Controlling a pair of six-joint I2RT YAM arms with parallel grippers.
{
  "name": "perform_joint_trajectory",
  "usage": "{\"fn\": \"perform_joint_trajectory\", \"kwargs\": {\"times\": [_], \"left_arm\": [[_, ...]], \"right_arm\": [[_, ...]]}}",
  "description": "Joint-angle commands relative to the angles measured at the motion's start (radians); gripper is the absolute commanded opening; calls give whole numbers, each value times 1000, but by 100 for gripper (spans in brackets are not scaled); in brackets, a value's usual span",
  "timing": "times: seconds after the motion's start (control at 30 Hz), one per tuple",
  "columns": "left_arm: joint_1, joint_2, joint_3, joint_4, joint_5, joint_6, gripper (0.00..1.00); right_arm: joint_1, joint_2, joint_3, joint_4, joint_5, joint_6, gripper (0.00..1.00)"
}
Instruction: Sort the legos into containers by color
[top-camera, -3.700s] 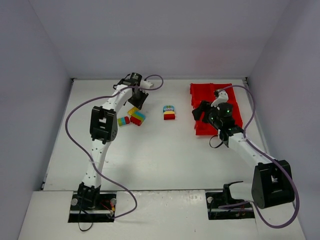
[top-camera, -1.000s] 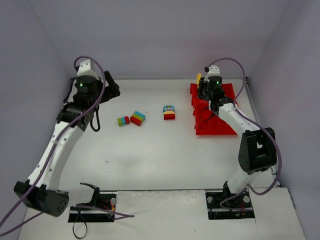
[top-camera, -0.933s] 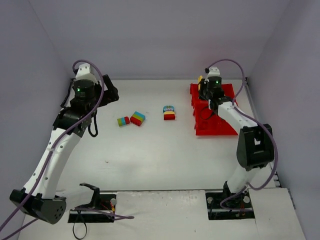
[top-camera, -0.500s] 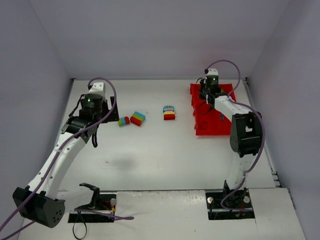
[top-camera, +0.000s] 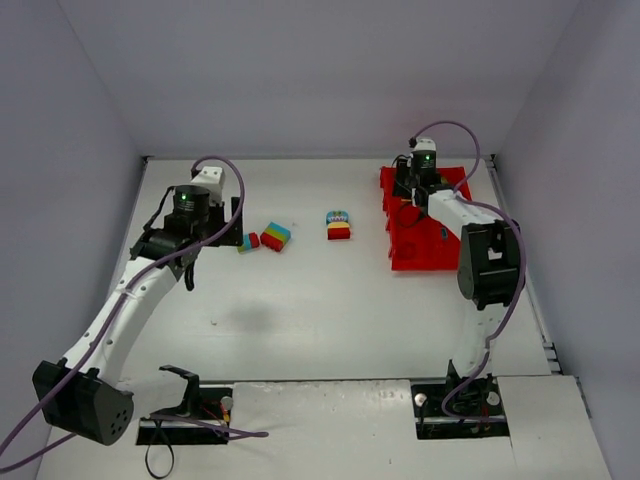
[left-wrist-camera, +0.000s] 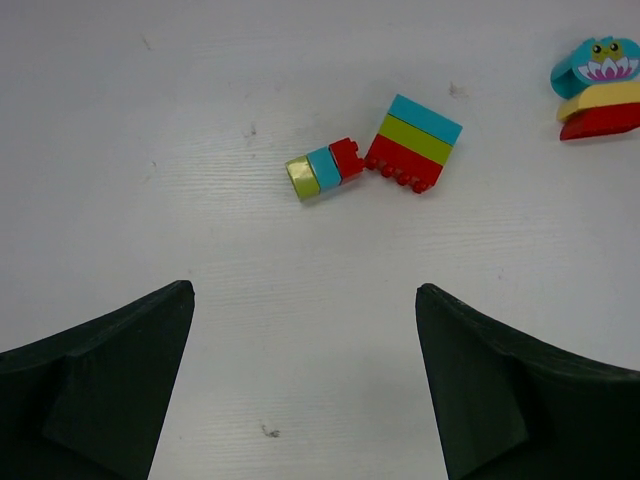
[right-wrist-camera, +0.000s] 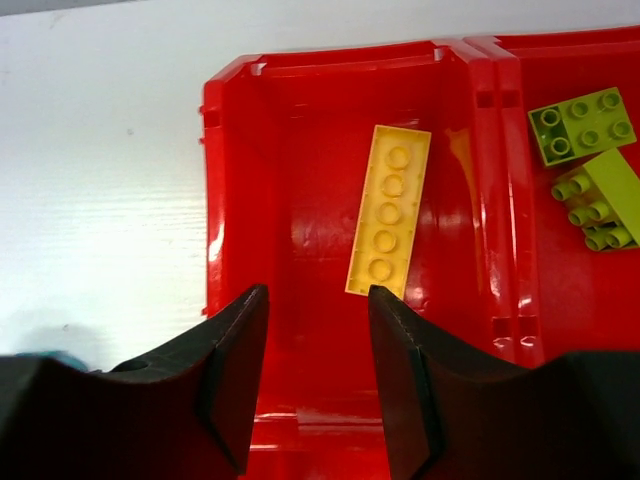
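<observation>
The containers are a red tray (top-camera: 432, 256) at the right of the table. My right gripper (right-wrist-camera: 317, 292) hovers over its far-left bin (right-wrist-camera: 232, 200), open, nothing between its fingers. A long yellow brick (right-wrist-camera: 389, 211) lies flat on that bin's floor. Two green bricks (right-wrist-camera: 582, 123) lie in the neighbouring bin. My left gripper (left-wrist-camera: 303, 290) is wide open above bare table, just short of a small yellow-green, teal and red row of legos (left-wrist-camera: 323, 168) and a teal, green and red stack (left-wrist-camera: 413, 143). A third stack (left-wrist-camera: 598, 88), teal over yellow over red, lies further right.
The enclosure's white walls stand close behind the tray and along the left side. Purple cables loop over both arms. In the top view the three loose stacks (top-camera: 276, 236) lie in a line across the table's far half.
My right gripper's jaws have parted and the yellow brick now lies in the bin. My left arm has swung down and right toward the small stacks.
</observation>
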Motion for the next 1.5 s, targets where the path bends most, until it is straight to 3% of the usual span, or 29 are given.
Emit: {"fn": "perform_joint_trajectory", "kwargs": {"times": [0.0, 0.1, 0.33, 0.6, 0.77, 0.97, 1.2, 1.47], "left_arm": [[4, 7, -7, 92, 124, 136, 85], [5, 39, -21, 105, 196, 242, 80], [7, 250, 60, 61, 210, 566, 79], [70, 413, 87, 152, 311, 725, 79], [117, 534, 184, 78, 397, 784, 71], [134, 688, 250, 79, 422, 805, 70], [136, 746, 272, 81, 412, 827, 68], [136, 759, 267, 63, 445, 796, 42]], "right_arm": [[-8, -129, -7, 45, -63, 4, 41], [-5, -226, -83, 51, -138, 4, 41], [37, -505, -359, 157, -244, 73, 42], [55, -623, -488, 197, -332, 85, 43], [55, -636, -518, 215, -346, 87, 43], [55, -643, -524, 217, -344, 73, 43], [55, -634, -525, 224, -349, 68, 43], [55, -634, -535, 238, -358, 73, 43]]}}
